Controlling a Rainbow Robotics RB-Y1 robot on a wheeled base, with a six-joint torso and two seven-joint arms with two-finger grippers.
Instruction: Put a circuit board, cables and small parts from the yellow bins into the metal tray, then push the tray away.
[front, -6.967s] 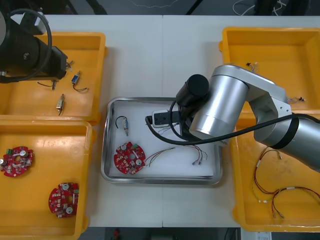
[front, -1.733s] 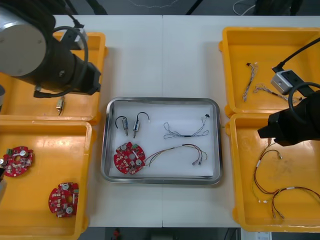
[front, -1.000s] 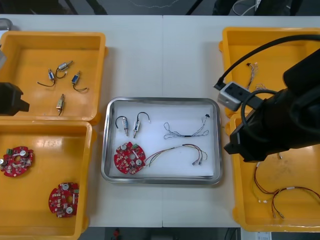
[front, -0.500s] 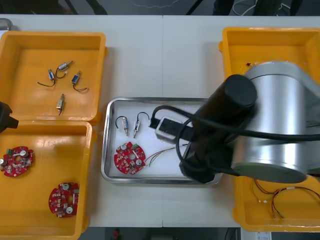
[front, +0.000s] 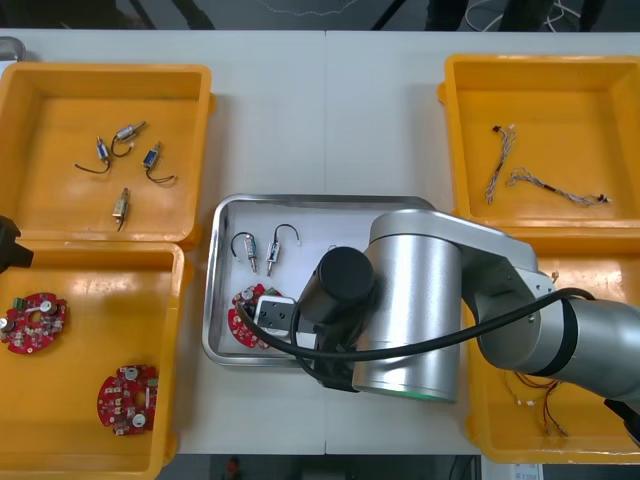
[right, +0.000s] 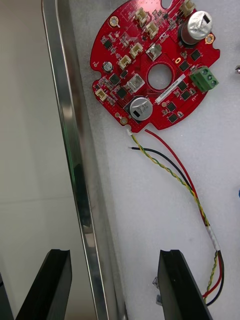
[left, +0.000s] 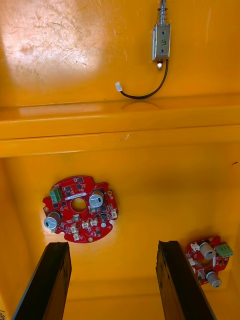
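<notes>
The tray holds a board, cable and small parts, so only the push seems left. The right gripper, spread, straddles its rim; the left gripper, spread, hangs over a bin.

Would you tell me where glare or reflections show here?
Front view: light gleams on the silver right arm over the tray. Right wrist view: the tray rim mirrors bright streaks between the open jaws of the right gripper. Left wrist view: a pale glare patch on the bin floor, beyond the idle left gripper.
</notes>
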